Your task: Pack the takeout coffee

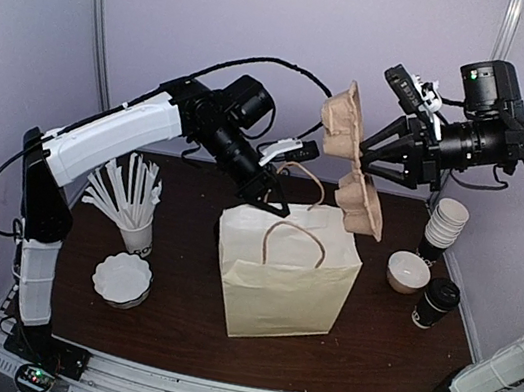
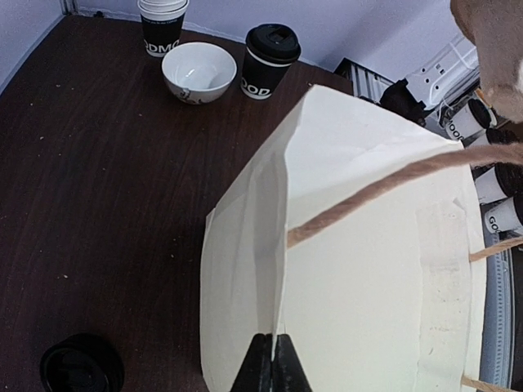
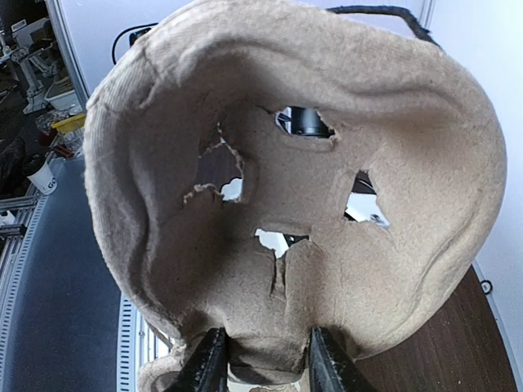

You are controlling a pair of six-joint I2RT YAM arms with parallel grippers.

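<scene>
Coffee cup (image 2: 270, 72) shows "OD"; L gripper (image 2: 272, 364) pinches bag (image 2: 368, 253), R gripper (image 3: 265, 365) clamps tray (image 3: 409, 122)

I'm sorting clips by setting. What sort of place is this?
Probably a mock takeout counter in a lab booth: paper bag, lidded coffee cup and pulp cup carrier, at a dark table walled by plain panels.

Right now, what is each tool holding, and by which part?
Right tool grips the pulp cup carrier by its middle, aloft. Left tool pinches the paper bag at its top edge.
</scene>
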